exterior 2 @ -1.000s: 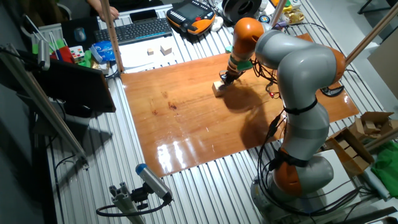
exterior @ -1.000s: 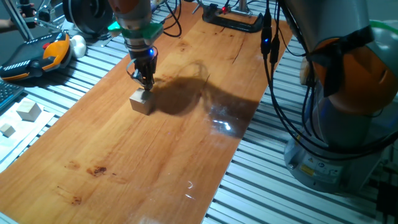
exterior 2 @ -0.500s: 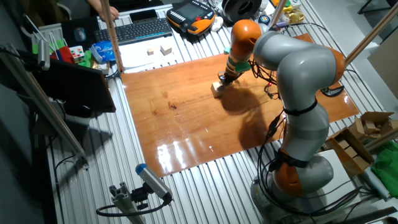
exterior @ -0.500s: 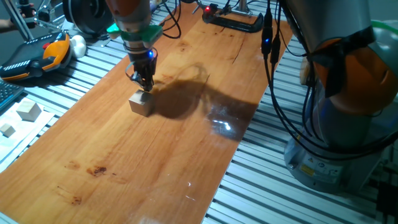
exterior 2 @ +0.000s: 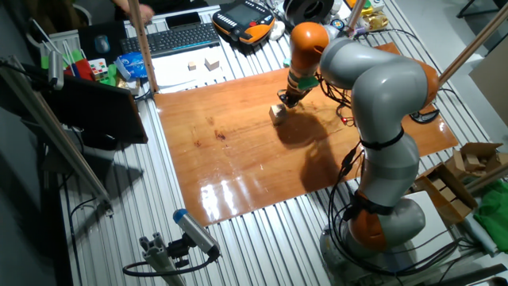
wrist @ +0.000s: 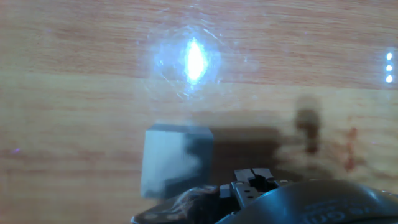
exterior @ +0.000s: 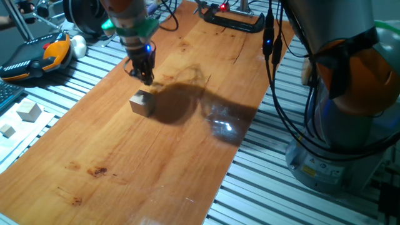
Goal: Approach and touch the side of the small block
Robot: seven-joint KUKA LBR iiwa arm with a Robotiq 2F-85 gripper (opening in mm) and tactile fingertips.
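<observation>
While the gripper (exterior: 144, 76) hangs just above and behind the small block (exterior: 143, 103), its fingertips look pinched together with nothing between them, and a sliver of board shows between tips and cube in one fixed view. Contact cannot be confirmed from the other fixed view, where the gripper (exterior 2: 287, 101) and the block (exterior 2: 278, 112) nearly overlap.

Block: light-tan cube, sitting flat on the wooden board (exterior: 125, 162), toward the board's far half, nearer the left long edge than the right. In the hand view the small block (wrist: 176, 162) lies left of centre, partly in shadow, the fingertip hardware (wrist: 252, 180) low and to its right, blurred.

Edges and room: bare wood on all sides of the cube; the widest open stretch runs toward the near end of the board. Slatted metal table (exterior: 262, 187) borders both long edges. A black clamp (exterior: 232, 19) sits at the far end, well apart from the cube. Cables (exterior: 275, 75) hang past the right edge beside the robot base (exterior: 350, 125).

Off the board, left: two pale cubes (exterior: 28, 111) on the slats, an orange-and-black pendant (exterior: 37, 56) farther back. No open-topped containers on the board; cardboard box (exterior 2: 468, 159) at the right side in the other fixed view, contents unclear.
</observation>
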